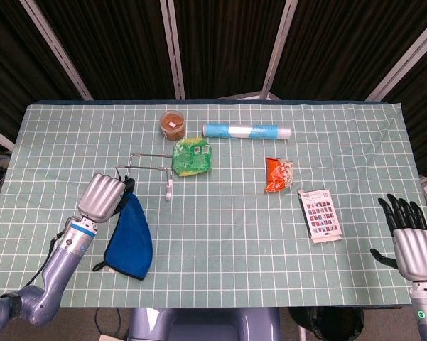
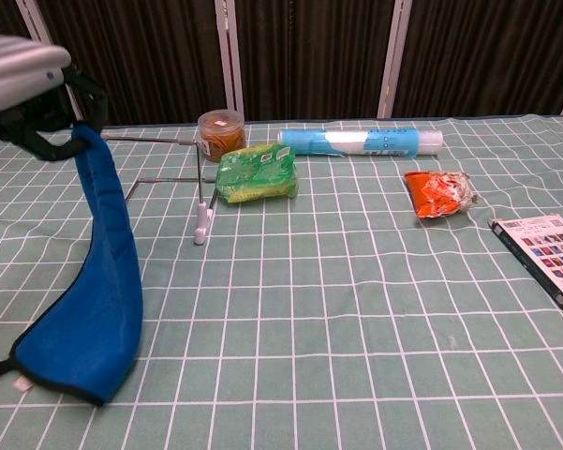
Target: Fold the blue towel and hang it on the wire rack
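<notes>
My left hand (image 1: 104, 197) (image 2: 23, 77) grips the top end of the blue towel (image 1: 130, 233) (image 2: 101, 277) and holds it up above the table. The towel hangs folded in a long strip, its lower end still resting on the cloth near the front edge. The wire rack (image 1: 146, 170) (image 2: 164, 173) stands just behind and to the right of the raised hand, a little apart from the towel. My right hand (image 1: 411, 238) hovers open at the front right corner, holding nothing; the chest view does not show it.
At the right end of the rack lies a green packet (image 1: 192, 157) (image 2: 257, 174), and behind it a brown-filled jar (image 1: 173, 123) (image 2: 221, 133) and a light blue roll (image 1: 246, 131) (image 2: 361, 141). An orange packet (image 1: 278, 174) (image 2: 438, 193) and a printed booklet (image 1: 320, 214) (image 2: 547, 251) lie to the right.
</notes>
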### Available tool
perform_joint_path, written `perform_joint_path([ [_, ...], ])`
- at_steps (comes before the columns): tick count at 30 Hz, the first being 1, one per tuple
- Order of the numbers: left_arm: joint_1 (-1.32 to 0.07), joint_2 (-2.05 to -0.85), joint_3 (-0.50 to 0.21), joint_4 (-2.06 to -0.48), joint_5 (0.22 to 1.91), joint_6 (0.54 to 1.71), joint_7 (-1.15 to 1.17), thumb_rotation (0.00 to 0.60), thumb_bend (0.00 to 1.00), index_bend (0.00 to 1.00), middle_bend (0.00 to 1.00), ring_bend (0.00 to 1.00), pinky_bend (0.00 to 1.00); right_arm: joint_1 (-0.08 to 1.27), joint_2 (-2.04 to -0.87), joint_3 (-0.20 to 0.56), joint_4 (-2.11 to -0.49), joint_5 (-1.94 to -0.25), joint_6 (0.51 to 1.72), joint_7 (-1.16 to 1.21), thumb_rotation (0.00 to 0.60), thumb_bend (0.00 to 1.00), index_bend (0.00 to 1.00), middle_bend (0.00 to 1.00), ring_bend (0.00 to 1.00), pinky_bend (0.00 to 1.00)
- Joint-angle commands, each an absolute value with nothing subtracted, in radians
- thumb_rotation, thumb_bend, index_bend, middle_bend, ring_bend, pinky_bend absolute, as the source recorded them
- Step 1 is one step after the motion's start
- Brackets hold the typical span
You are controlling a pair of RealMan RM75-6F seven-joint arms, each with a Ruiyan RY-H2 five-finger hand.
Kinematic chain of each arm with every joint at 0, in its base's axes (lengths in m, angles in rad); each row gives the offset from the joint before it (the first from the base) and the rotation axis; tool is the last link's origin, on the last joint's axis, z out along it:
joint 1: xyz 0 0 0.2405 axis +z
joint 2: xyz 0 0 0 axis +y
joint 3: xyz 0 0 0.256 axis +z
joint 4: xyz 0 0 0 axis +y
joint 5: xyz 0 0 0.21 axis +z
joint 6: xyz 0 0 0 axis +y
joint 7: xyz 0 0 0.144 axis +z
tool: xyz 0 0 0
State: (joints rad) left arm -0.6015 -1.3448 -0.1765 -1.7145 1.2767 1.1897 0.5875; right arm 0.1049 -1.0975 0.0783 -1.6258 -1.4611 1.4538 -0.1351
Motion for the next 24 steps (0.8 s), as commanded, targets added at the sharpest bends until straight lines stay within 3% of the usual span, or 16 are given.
perform_joint_path([
  [1, -0.621, -1.287, -0.244, -1.821, 1.225, 1.249, 0.738, 0.600, 0.79, 0.86, 0.96, 0.93, 1.00, 0.104, -1.096, 0.078, -1.627, -1.463, 1.456, -0.132, 0.600, 0.00, 0.00, 0.00, 0.00, 0.00],
  [11, -0.710, -1.283, -0.330, -1.846, 1.105, 1.274, 0.941, 0.600, 0.79, 0.87, 0.96, 0.93, 1.00, 0.102, -1.090, 0.082, -1.624, -1.457, 1.456, -0.115, 0.600, 0.00, 0.00, 0.00, 0.00, 0.00],
  [24, -0.857, -1.332, -0.358, -1.700, 1.037, 1.198, 1.033, 0.600, 0.80, 0.87, 0.96, 0.92, 1.00, 0.107, -1.093, 0.088, -1.615, -1.440, 1.440, -0.110, 0.600, 0.00, 0.00, 0.00, 0.00, 0.00],
])
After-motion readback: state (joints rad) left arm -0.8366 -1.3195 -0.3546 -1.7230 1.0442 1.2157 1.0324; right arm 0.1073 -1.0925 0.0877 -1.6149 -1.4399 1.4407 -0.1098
